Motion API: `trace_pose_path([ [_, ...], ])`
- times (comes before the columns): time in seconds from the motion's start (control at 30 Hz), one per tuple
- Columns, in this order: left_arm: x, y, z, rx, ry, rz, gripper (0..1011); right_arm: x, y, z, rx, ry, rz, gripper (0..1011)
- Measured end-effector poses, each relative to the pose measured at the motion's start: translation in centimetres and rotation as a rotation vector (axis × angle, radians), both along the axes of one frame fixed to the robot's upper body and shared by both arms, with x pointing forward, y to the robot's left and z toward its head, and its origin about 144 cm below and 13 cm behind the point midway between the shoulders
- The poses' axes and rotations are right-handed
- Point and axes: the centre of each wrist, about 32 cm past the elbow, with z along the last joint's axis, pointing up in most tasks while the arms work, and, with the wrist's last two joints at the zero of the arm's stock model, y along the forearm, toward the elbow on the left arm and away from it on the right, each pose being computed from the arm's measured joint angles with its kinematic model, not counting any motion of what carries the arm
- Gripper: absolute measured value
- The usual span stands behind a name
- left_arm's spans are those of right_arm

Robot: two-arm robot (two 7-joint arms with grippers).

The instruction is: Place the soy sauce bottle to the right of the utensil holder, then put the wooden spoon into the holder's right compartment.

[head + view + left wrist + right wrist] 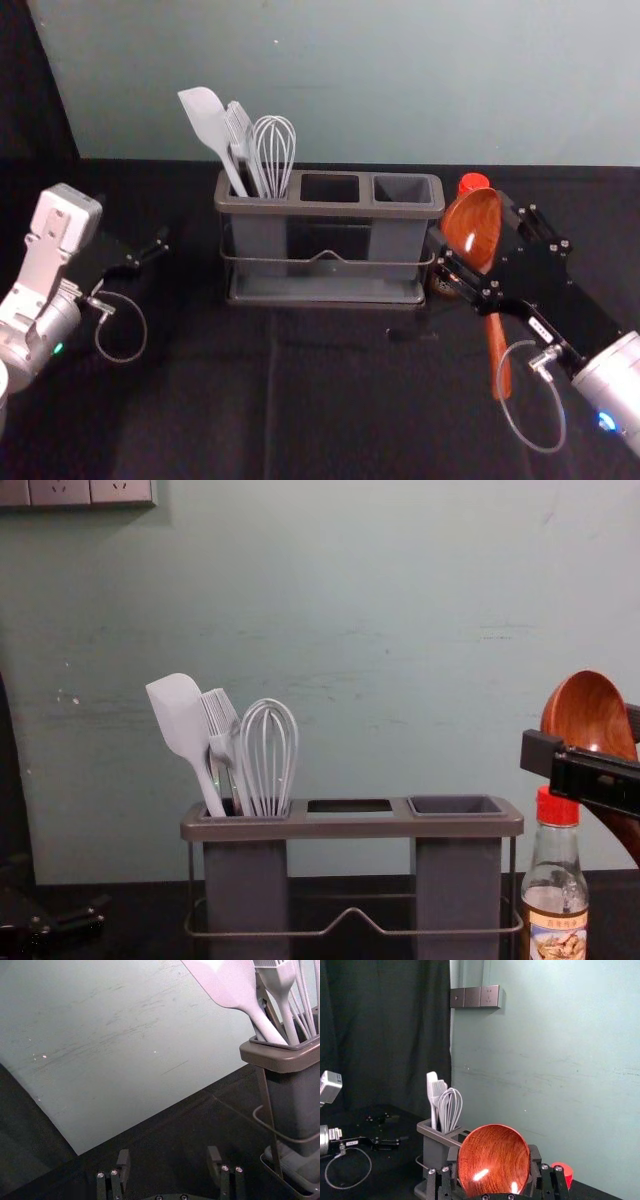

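Jaws of right gripper pinch the spoon, left gripper's spread, either side of the holder.

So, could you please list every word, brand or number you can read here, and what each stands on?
No text can be read for certain.
Label on the soy sauce bottle: printed characters, too small to read.
White sticker by the right end effector, which holds the wooden spoon: too small.
White tag on the left arm: too small.

One each of holder, bottle, spoon, spatula, ridged utensil, whisk
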Motion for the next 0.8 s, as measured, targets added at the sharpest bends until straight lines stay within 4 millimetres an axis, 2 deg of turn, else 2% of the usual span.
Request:
trace_pose_path([
  [0.2, 0.0, 0.0, 0.0, 0.0, 0.0, 0.0, 1005, -0.1, -0.1, -0.2, 0.009, 0.003, 0.003, 840],
  [0.37, 0.0, 0.0, 0.0, 0.0, 0.0, 0.0, 1005, 0.1, -0.3, 0.1, 0.032, -0.059, 0.008, 840],
  [0.5, 0.0, 0.0, 0.0, 0.0, 0.0, 0.0, 1005, 1.1, -0.6, 0.7, 0.043, -0.134, 0.017, 840],
  [0.63, 0.0, 0.0, 0.0, 0.0, 0.0, 0.0, 1005, 3.2, -1.2, 1.2, 0.061, -0.225, 0.056, 839],
  [0.8, 0.0, 0.0, 0.0, 0.0, 0.0, 0.0, 1005, 6.0, -1.4, 0.7, 0.121, -0.308, 0.106, 840],
])
